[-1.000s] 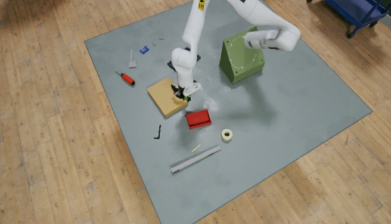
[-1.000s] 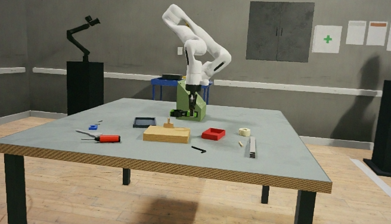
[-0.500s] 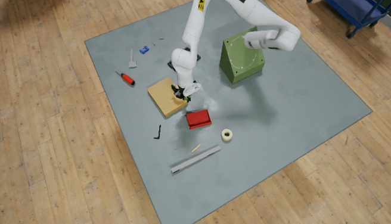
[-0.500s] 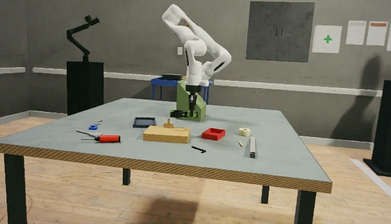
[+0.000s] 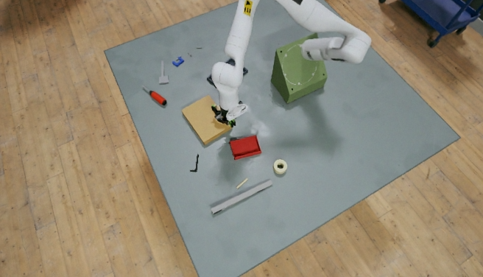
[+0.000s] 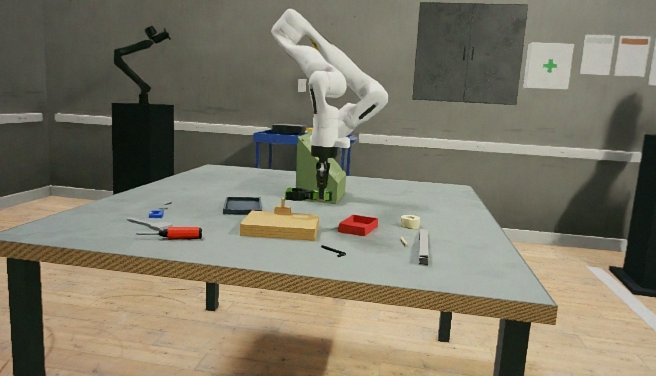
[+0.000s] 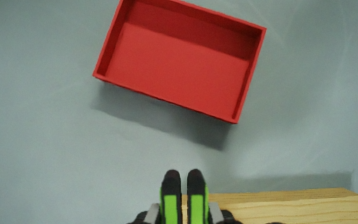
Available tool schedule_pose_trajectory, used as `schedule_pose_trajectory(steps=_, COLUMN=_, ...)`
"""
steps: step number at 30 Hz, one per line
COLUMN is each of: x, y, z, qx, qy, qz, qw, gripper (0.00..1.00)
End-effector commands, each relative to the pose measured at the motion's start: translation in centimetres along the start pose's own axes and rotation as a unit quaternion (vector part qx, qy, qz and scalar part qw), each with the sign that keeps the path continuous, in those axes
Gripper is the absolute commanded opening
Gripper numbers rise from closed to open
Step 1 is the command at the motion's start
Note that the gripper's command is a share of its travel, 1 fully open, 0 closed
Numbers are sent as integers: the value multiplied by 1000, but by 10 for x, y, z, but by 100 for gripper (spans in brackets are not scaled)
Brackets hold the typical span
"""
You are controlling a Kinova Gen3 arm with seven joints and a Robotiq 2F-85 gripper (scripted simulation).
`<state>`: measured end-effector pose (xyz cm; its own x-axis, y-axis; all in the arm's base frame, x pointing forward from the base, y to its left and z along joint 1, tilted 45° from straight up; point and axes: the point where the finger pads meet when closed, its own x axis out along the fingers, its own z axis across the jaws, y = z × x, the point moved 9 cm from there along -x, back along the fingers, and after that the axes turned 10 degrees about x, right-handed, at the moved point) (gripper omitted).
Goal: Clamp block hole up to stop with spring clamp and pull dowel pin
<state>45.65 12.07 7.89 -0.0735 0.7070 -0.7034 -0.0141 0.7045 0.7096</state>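
My gripper [image 6: 320, 187] [image 5: 225, 117] [image 7: 183, 215] is shut on the green and black spring clamp [image 6: 305, 194] [image 7: 182, 197] and holds it in the air over the far right edge of the tan bench board [image 5: 199, 120] [image 6: 280, 226] [image 7: 300, 207]. The small wooden block [image 6: 283, 210] lies on the board with its dowel pin [image 6: 283, 201] standing up in it. In the top view the arm hides the block. I cannot make out the bench stop or anything loose beside the block.
An empty red tray [image 5: 245, 146] [image 6: 357, 225] [image 7: 175, 60] lies just right of the board. Around it are a green wedge [image 5: 298, 71], a dark tray [image 6: 242, 205], a screwdriver [image 5: 156, 96], a hex key [image 5: 195, 163], a tape roll [image 5: 280, 166], a short stick [image 5: 241, 183] and a grey bar [image 5: 241, 197].
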Motion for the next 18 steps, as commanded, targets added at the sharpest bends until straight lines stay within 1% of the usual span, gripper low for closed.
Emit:
schedule_pose_trajectory(steps=1, x=3, y=0, z=1, qx=0, qy=-1, qz=0, qw=1000, gripper=32)
schedule_pose_trajectory(steps=18, x=21, y=0, z=1, qx=0, qy=-1, qz=0, qw=1000, gripper=32)
